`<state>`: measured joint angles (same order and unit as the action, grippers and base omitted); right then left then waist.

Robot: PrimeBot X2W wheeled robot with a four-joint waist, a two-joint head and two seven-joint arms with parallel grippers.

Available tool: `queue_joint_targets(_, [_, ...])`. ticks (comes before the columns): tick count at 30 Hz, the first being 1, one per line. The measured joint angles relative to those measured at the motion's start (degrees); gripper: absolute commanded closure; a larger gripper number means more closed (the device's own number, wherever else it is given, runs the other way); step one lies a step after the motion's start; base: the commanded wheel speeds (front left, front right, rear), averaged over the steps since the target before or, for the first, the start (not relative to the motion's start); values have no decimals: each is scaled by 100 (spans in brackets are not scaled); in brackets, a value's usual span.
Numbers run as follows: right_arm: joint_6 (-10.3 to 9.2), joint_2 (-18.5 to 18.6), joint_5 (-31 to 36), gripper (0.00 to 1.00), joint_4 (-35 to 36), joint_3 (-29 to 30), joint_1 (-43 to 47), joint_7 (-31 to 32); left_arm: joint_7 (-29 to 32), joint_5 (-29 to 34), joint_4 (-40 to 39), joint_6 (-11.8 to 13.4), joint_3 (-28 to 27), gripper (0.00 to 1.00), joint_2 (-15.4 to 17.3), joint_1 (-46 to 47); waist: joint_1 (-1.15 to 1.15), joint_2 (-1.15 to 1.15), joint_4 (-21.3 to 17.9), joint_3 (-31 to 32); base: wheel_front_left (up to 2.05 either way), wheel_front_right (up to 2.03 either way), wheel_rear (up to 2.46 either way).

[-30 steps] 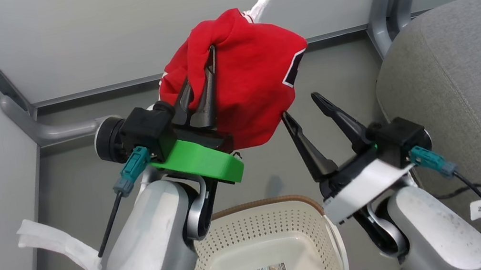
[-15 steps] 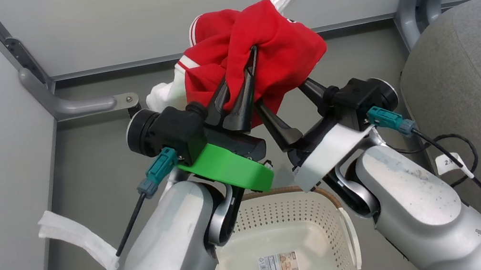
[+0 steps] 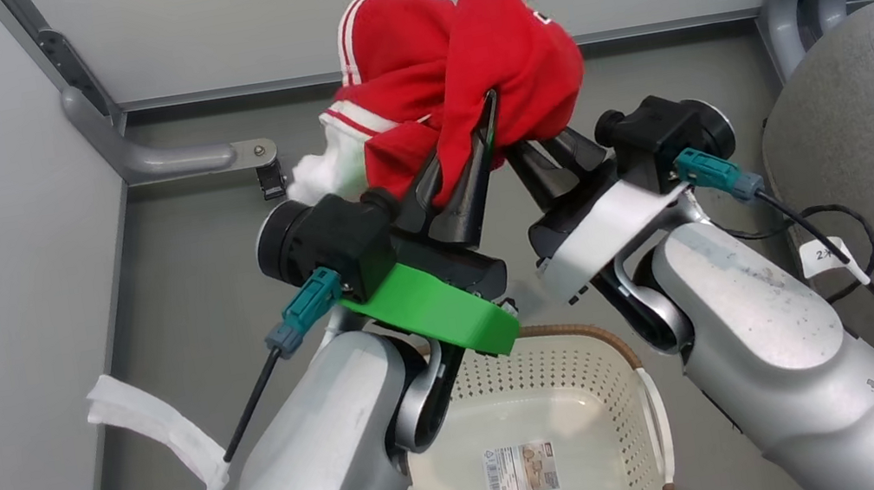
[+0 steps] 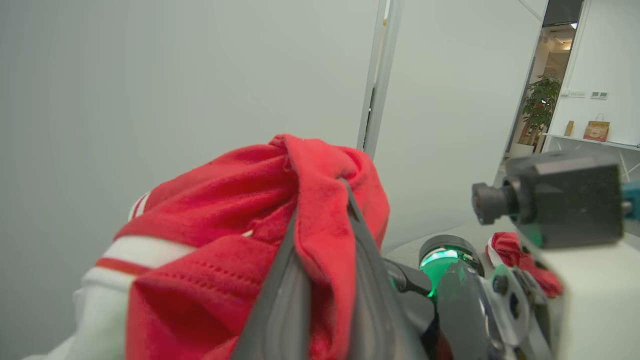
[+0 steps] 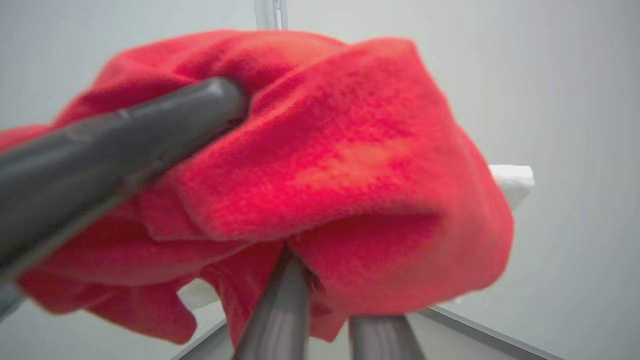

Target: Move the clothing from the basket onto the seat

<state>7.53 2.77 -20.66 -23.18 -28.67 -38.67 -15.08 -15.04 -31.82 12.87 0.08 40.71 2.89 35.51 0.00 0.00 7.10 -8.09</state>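
Now crumpled red, white-trimmed clothing (image 3: pixel 511 49) sits clamped between fingers of the left gripper (image 3: pixel 488 110); the right gripper (image 3: pixel 551 148) has tips hidden beneath it, grip unclear.

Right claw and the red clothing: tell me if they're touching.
Touching. The right wrist view shows the fingers of the right claw reaching up into the underside of the clothing, with red fabric folded over their tips and no gap.
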Motion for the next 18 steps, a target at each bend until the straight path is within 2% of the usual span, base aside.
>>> queue_joint_targets(4, [0,0,34,100,51,180,37,0,0,73,-63,87,-119,100,-1,0,0,0,3,-24,0,0,0])
queue_joint_targets(5, [0,0,64,100,76,223,63,0,0,120,-64,93,-144,95,0,-3,0,0,-8,-26,0,0,0])
queue_joint_targets(6, [0,-3,74,100,102,269,88,-1,0,159,-66,93,-165,74,-1,-17,0,0,-24,-26,0,0,0])
queue_joint_targets(7, [0,-5,101,100,124,304,108,0,0,172,-74,92,-177,15,-2,-36,0,0,-41,-26,0,0,0])
queue_joint_targets(8, [0,-5,115,100,151,359,141,0,-1,185,-74,92,-199,0,-2,-71,0,0,-65,-25,0,0,0])
queue_joint_targets(18, [-1,2,386,100,586,991,542,0,-1,572,114,-16,-466,0,-2,-370,0,0,-528,7,0,0,0])
